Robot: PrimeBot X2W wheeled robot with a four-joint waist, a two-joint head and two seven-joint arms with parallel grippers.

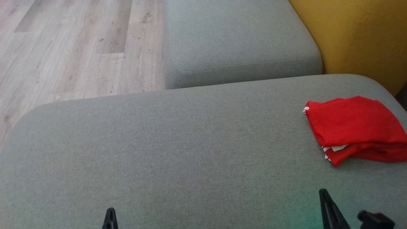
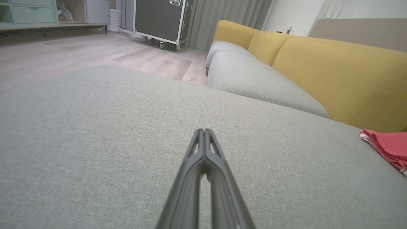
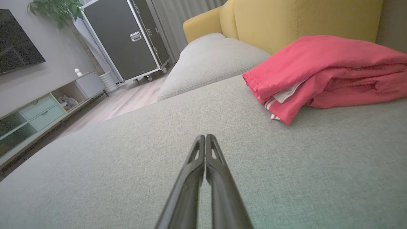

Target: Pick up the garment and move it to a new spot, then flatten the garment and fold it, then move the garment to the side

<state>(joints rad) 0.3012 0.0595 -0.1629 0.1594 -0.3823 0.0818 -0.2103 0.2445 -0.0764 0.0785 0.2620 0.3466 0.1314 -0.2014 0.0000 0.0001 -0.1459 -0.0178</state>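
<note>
A red garment (image 1: 354,127) with white stripes at its hem lies folded on the right side of the grey sofa cushion (image 1: 178,143). In the right wrist view the garment (image 3: 321,70) sits ahead and to the right of my right gripper (image 3: 205,137), which is shut and empty above bare cushion. My right gripper (image 1: 323,192) shows at the lower right of the head view, well short of the cloth. My left gripper (image 1: 110,211) is at the lower left, far from it. In the left wrist view my left gripper (image 2: 203,131) is shut on nothing, and the garment (image 2: 388,148) shows at the right edge.
A second grey seat cushion (image 1: 238,41) lies beyond, with a yellow backrest (image 1: 359,35) at the right. Wooden floor (image 1: 70,47) is to the left. A black wheeled case (image 3: 127,41) and a low pale-green cabinet (image 3: 35,111) stand across the room.
</note>
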